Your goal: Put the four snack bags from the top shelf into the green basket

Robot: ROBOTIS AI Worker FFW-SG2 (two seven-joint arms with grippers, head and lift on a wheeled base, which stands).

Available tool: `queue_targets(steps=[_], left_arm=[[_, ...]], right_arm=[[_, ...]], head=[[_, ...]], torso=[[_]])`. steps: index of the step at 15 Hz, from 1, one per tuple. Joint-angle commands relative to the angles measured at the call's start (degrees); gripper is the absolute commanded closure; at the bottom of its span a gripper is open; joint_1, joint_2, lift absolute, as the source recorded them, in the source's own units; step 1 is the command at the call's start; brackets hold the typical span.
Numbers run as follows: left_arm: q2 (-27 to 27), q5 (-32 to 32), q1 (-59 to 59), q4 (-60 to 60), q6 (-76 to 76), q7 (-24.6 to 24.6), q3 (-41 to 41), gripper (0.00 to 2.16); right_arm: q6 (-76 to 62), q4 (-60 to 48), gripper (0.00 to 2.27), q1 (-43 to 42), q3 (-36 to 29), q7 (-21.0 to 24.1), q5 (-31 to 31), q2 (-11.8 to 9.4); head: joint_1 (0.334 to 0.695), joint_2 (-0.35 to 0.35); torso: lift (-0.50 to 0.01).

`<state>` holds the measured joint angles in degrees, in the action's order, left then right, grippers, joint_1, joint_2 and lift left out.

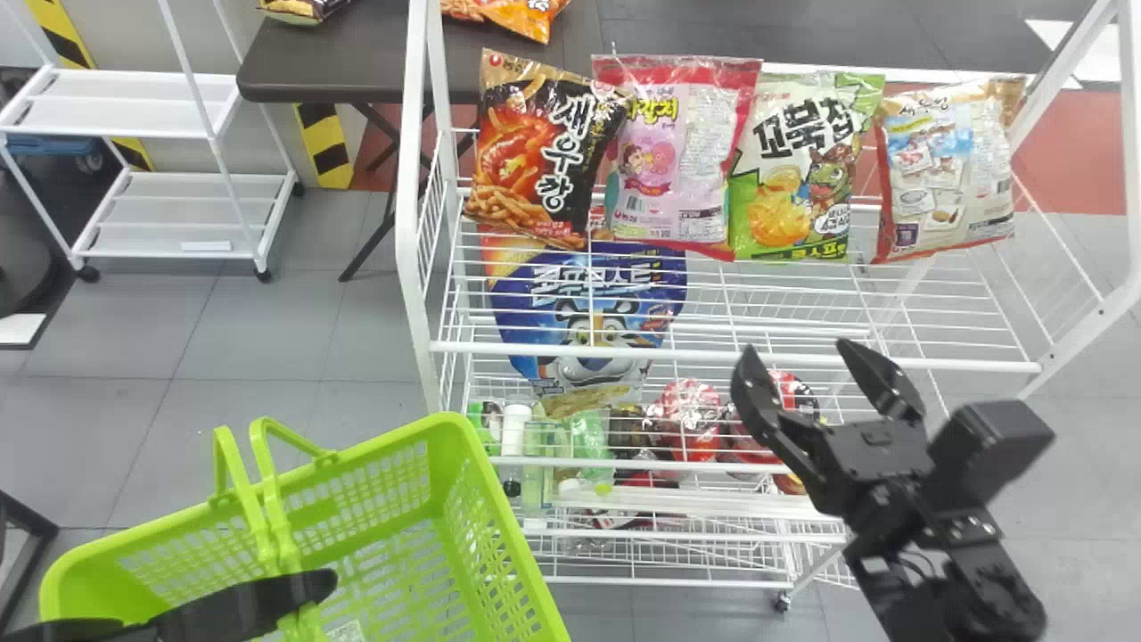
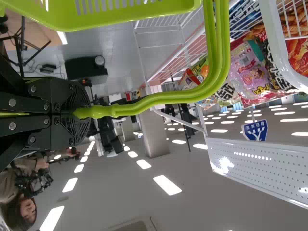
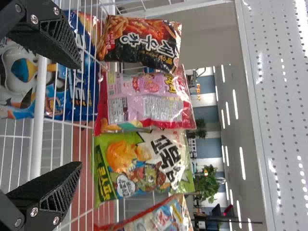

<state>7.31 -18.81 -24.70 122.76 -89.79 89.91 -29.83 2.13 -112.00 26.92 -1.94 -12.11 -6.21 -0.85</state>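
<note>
Four snack bags stand in a row on the top shelf in the head view: black-orange, pink, green-white and beige. My right gripper is open in front of the shelf, below the bags in that view; in the right wrist view the open right gripper has the pink bag and green bag beyond its fingers. The green basket is at lower left, held by its handles by my left gripper; in the left wrist view that left gripper is shut on the handles.
White shelf bars run along the front of the rack. A blue cereal bag and several packages lie on lower levels. Behind stand a dark table holding more snacks and a white cart at left.
</note>
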Motion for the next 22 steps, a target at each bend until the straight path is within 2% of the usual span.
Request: queue_targets(steps=[1, 4, 9, 13, 17, 19, 22], left_arm=[[-0.01, 0.0, 0.0, 0.02, -0.24, 0.66, 0.03, 2.15], [0.08, -0.09, 0.0, 0.02, -0.24, 0.66, -0.23, 2.15], [0.08, 0.0, 0.26, -0.06, -0.24, 0.66, -0.32, 2.15], [0.69, -0.18, 0.53, -0.77, -0.24, 0.66, -0.58, 2.15], [0.87, -0.53, 0.53, -1.12, -0.24, 0.66, -1.29, 2.15], [1.13, -1.05, 0.53, -1.38, -0.24, 0.66, -1.73, 2.15], [1.57, -1.41, 0.35, -1.56, -0.24, 0.66, -1.9, 2.15]], right_arm=[[4.33, 1.61, 0.11, -5.21, 3.61, 1.3, 0.94, 0.06], [6.62, 6.8, 0.11, -12.51, 8.53, 3.41, 1.2, 0.15], [8.2, 18.66, 0.11, -25.87, 16.88, 10.0, 1.73, 0.67], [6.97, 32.72, 0.11, -37.56, 18.9, 10.44, 1.38, 0.9], [0.11, 45.38, 0.11, -45.91, 19.87, 8.25, -0.21, 0.9], [-1.47, 50.21, 0.11, -49.07, 20.49, 4.82, -3.28, 0.9], [-2.87, 57.16, 0.11, -52.94, 20.4, 0.16, -4.6, 0.9]], head=[[0.695, -0.028], [0.695, 0.044], [0.695, 0.145], [0.695, 0.19], [0.695, 0.19], [0.695, 0.196], [0.695, 0.211]], torso=[[0.0], [0.0], [0.0], [0.0], [0.0], [0.0], [0.0]])
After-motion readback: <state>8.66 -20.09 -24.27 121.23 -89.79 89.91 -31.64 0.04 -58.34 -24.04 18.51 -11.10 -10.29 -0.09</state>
